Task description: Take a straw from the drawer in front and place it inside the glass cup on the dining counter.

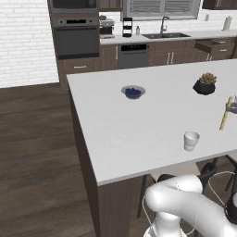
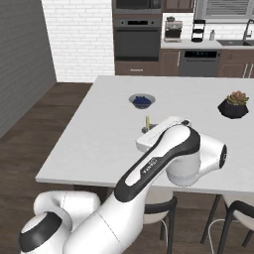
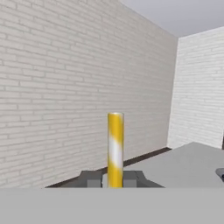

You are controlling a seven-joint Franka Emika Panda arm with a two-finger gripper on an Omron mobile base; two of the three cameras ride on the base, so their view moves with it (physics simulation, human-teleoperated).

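Left base view: straw (image 1: 226, 115) pinched in gripper (image 1: 230, 108) at far right, over counter (image 1: 139, 129); long axis near upright, tilted slightly. Cup (image 1: 190, 140) nearer, left of it, apart; open slab around.
Right base view: straw tip above the wrist.
Hand view: straw between clamped fingers (image 3: 130, 178), pointing up.
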